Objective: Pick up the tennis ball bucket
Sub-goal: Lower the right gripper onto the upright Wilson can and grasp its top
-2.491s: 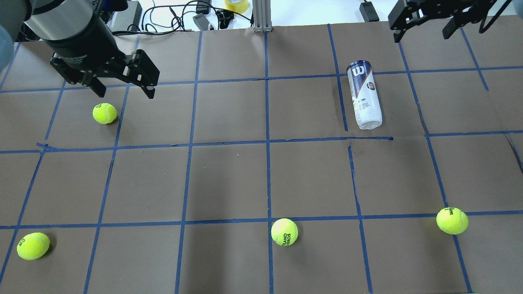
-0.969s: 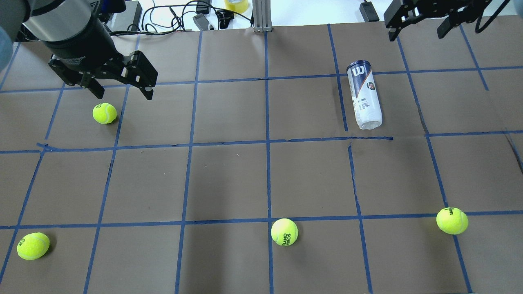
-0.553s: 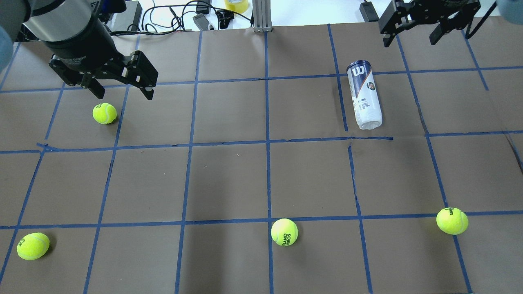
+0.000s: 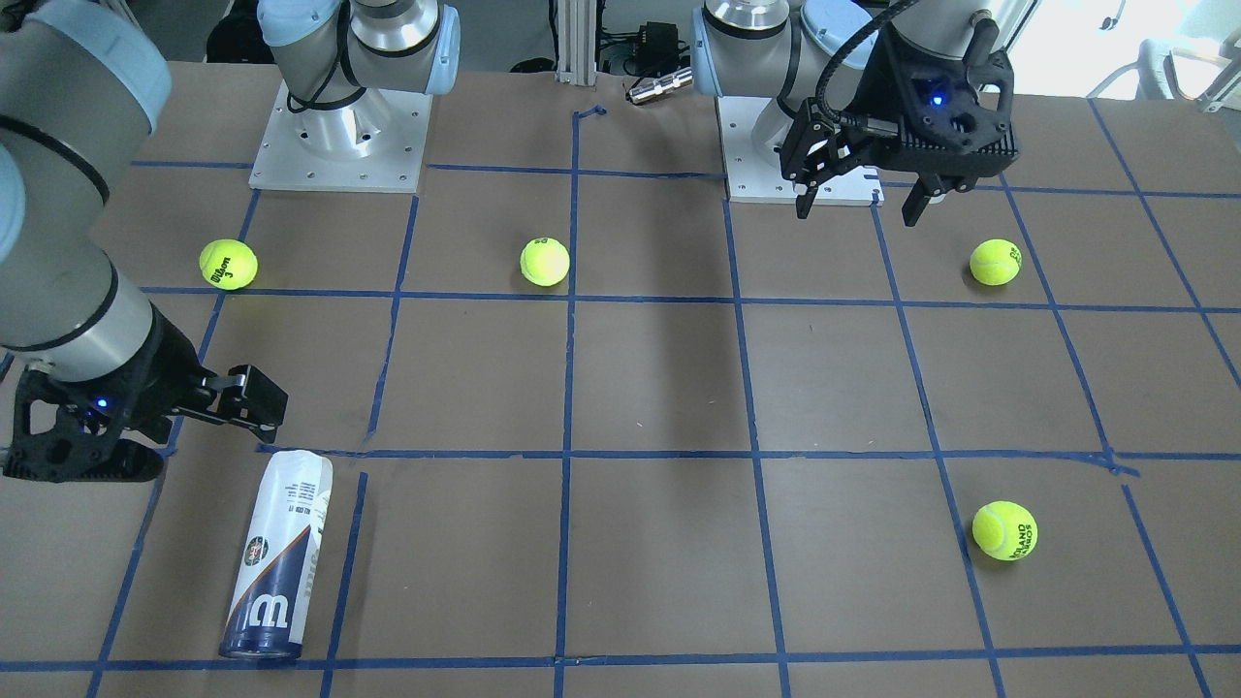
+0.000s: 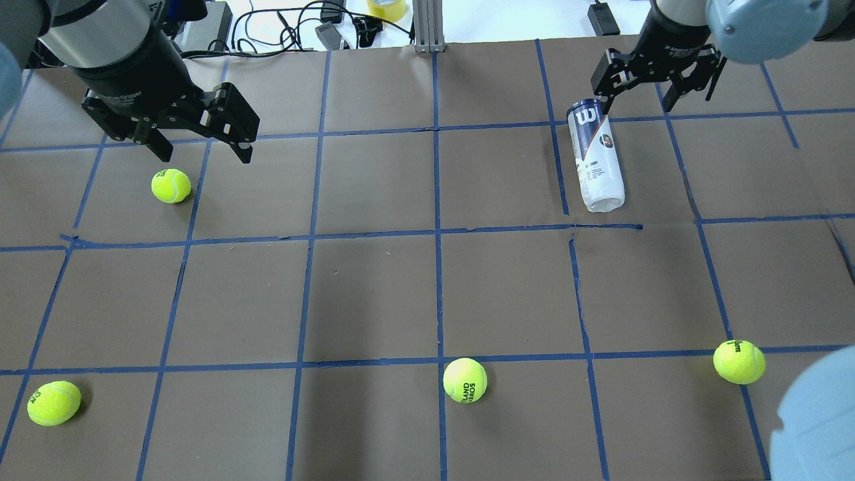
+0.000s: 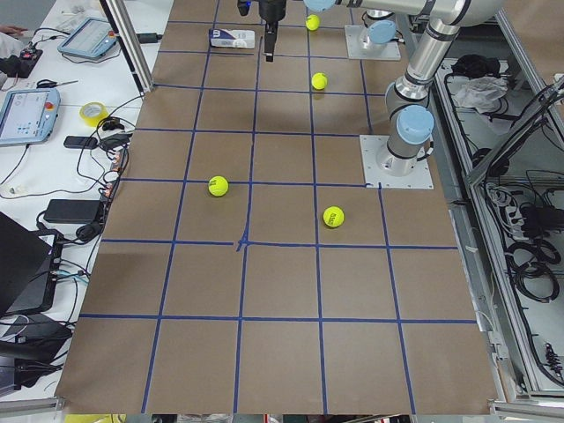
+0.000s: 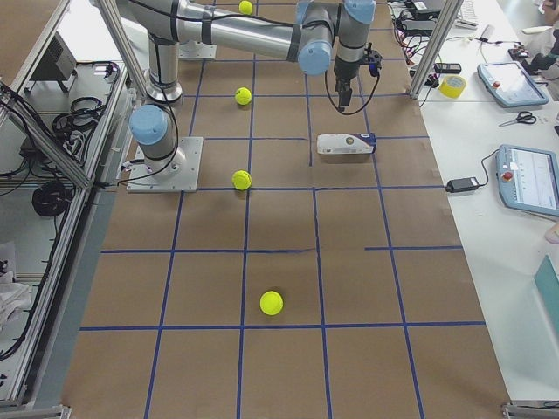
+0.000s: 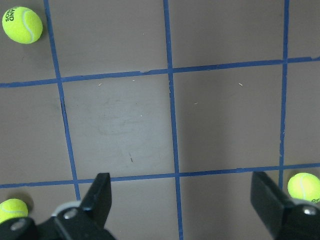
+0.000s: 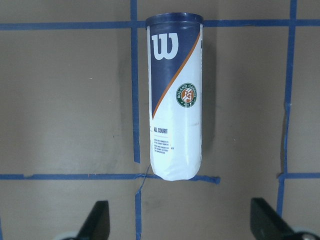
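Observation:
The tennis ball bucket, a white and navy tube with a "W" logo, lies on its side on the brown table; it also shows in the front view. My right gripper is open and empty and hovers high near the bucket without touching it. In the right wrist view the bucket lies lengthwise ahead of the open right gripper. My left gripper is open and empty, far to the left, above bare table. It also shows in the front view.
Loose yellow-green tennis balls lie at the near left, near middle and near right. Blue tape lines grid the table. Cables and a tape roll lie past the far edge. A metal post stands at the far middle.
My right gripper has moved from the far right corner leftward and down toward the bucket, still open. The left gripper and the bucket have stayed where they were.

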